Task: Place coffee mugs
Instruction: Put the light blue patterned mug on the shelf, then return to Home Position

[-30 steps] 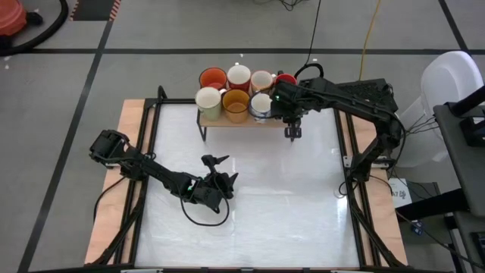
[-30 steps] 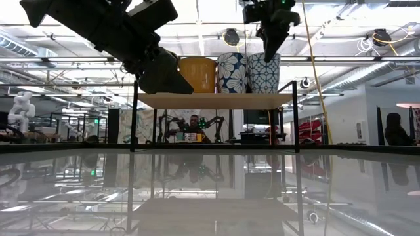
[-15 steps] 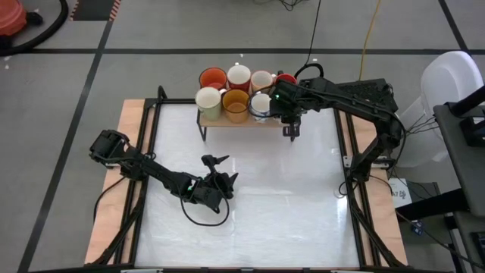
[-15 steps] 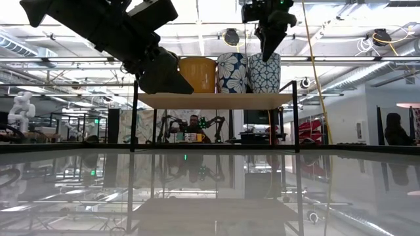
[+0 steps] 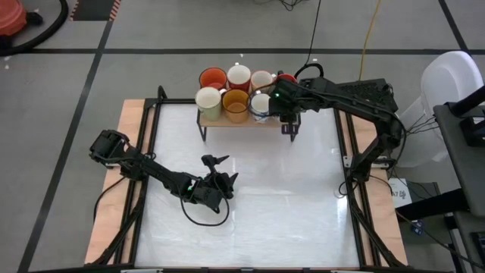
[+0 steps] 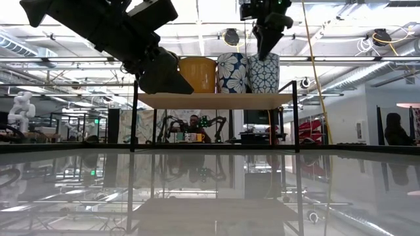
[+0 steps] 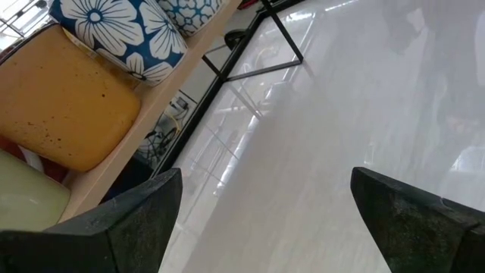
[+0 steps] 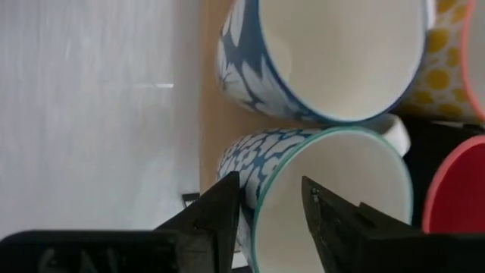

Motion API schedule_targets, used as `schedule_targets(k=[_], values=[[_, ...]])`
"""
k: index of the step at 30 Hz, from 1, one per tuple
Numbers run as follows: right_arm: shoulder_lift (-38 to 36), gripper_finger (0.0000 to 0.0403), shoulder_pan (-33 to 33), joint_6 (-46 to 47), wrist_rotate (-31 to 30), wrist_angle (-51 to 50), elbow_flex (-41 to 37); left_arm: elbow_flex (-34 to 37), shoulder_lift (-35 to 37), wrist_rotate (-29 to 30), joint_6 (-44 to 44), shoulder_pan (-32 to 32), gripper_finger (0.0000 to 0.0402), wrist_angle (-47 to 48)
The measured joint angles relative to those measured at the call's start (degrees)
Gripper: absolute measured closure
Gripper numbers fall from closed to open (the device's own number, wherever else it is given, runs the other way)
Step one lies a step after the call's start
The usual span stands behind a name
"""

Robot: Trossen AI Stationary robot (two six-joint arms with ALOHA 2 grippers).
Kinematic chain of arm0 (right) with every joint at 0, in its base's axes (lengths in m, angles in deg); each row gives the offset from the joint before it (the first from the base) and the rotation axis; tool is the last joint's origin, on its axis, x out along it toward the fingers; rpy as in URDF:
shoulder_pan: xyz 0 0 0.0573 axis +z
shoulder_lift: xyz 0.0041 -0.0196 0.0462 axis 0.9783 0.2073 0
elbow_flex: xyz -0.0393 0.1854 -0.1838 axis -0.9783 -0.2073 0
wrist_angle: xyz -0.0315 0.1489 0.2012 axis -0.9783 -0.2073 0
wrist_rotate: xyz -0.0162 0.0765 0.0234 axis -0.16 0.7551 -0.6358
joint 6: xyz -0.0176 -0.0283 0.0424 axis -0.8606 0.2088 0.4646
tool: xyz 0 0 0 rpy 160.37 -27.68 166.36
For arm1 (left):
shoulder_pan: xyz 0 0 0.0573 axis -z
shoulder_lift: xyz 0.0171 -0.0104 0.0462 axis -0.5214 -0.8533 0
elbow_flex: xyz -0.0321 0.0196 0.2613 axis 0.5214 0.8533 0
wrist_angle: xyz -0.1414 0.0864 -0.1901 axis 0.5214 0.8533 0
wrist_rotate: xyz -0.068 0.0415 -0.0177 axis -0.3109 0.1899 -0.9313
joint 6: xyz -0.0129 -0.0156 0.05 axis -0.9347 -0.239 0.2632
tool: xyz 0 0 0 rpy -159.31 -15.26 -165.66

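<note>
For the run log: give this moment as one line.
right tool: open, straddling patterned mug rim on shelf | left tool: open, idle over table

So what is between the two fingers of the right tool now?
The rim wall of the teal-rimmed patterned mug: one finger outside, the other inside, as the right wrist view shows.

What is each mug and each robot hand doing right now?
Small-patterned blue mug: upright on the shelf, at its end.
Big-flowered blue mug: upright, untouched.
Amber mug: upright, untouched.
Right gripper: open, fingers straddling the small-patterned mug's rim.
Left gripper: open, empty, over the table.
</note>
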Motion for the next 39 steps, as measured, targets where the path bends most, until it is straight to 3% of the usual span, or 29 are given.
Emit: schedule_targets(k=[12,19,25,32,39], values=[[-6.73,0.0255,1.75,4.08,0.23,4.2,0.0,0.0,0.0,-0.94,-0.27,0.0,0.0016,0.29],[-13.64,0.0245,7.66,12.71,1.76,10.97,-4.64,0.07,1.45,-1.21,1.5,0.58,0.0028,1.52],[-21.05,0.0245,12.85,13.16,0.04,25.47,-15.48,0.04,7.29,-1.51,2.69,1.13,0.0103,3.51],[-28.65,0.0246,15.61,13.44,-1.22,34.06,-24.46,0.0,15.24,-1.55,2.51,0.88,0.0209,8.82],[-34.32,0.0288,19.63,14.58,-1.04,38.28,-32.38,0.0,19.86,-2.91,4.33,0.04,0.0297,8.96]])
